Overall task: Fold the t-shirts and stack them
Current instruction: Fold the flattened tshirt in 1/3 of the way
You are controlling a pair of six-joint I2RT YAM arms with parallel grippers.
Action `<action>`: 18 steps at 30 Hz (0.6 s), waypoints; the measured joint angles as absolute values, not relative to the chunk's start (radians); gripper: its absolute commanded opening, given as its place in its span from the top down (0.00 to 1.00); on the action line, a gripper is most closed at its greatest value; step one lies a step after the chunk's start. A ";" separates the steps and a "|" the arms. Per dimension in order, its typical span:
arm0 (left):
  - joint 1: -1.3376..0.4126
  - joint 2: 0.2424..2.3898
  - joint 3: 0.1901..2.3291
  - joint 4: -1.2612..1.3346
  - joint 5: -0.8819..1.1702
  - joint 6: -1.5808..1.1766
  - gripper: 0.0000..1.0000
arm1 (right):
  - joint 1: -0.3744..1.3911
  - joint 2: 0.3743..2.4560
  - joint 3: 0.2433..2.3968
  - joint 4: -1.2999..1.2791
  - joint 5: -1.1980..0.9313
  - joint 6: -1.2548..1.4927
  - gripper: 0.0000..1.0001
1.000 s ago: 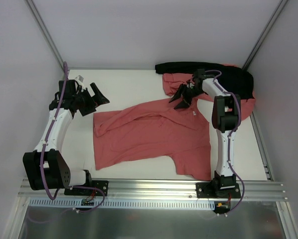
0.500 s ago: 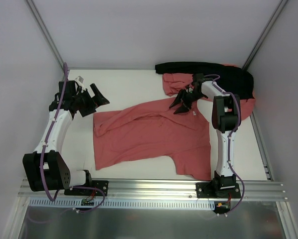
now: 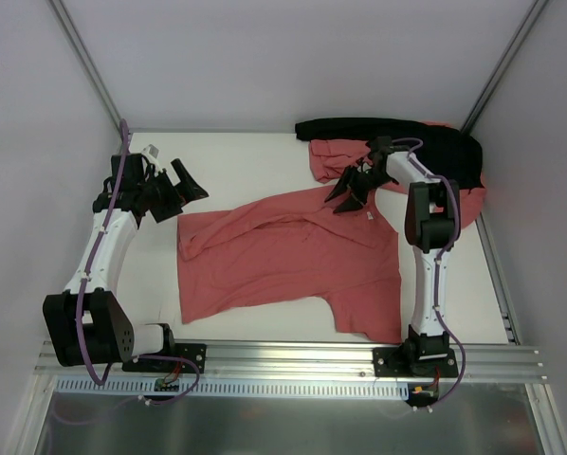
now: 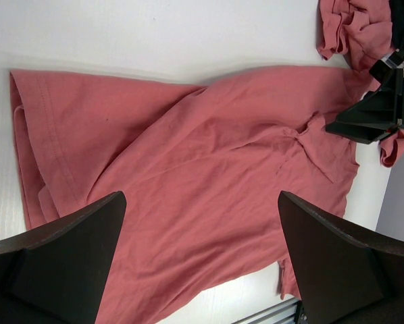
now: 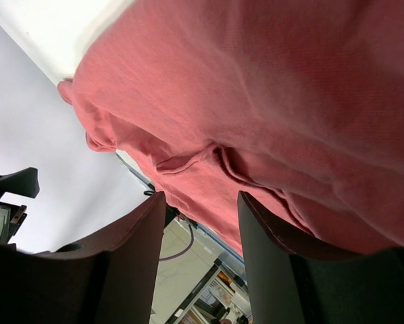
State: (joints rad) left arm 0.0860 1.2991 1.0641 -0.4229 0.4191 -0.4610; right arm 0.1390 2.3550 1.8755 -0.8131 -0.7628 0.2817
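One salmon-red t-shirt (image 3: 283,256) lies spread and wrinkled in the middle of the white table (image 3: 236,156). More salmon-red t-shirts (image 3: 329,156) lie bunched at the back right. My left gripper (image 3: 191,182) is open and empty, held above the table just beyond the shirt's hem corner. In the left wrist view the shirt (image 4: 209,148) lies below its wide-apart fingers (image 4: 60,260). My right gripper (image 3: 344,192) is open over the shirt's back edge near the collar. In the right wrist view the cloth (image 5: 290,101) is close, with nothing between the fingers (image 5: 283,263).
A black cloth (image 3: 397,131) lies over the bunched pile at the back right corner. Grey walls stand close on both sides and behind. A metal rail (image 3: 293,358) runs along the near edge.
My right gripper dipped a little toward the shirt's back edge and came slightly back. The left arm and the shirt have not moved.
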 measured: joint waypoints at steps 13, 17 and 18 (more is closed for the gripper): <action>0.086 1.299 1.064 -0.423 0.419 -0.461 0.01 | 0.117 2.355 1.898 -0.820 -0.759 0.278 0.50; 0.086 1.299 1.064 -0.423 0.419 -0.461 0.01 | 0.117 2.355 1.898 -0.820 -0.759 0.276 0.50; 0.086 1.299 1.064 -0.423 0.419 -0.461 0.01 | 0.117 2.355 1.898 -0.820 -0.759 0.275 0.50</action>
State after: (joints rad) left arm 0.0860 1.2991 1.0641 -0.4229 0.4191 -0.4610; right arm 0.1165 2.3554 1.8984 -0.8196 -0.7589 0.2752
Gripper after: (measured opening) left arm 0.986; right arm 0.503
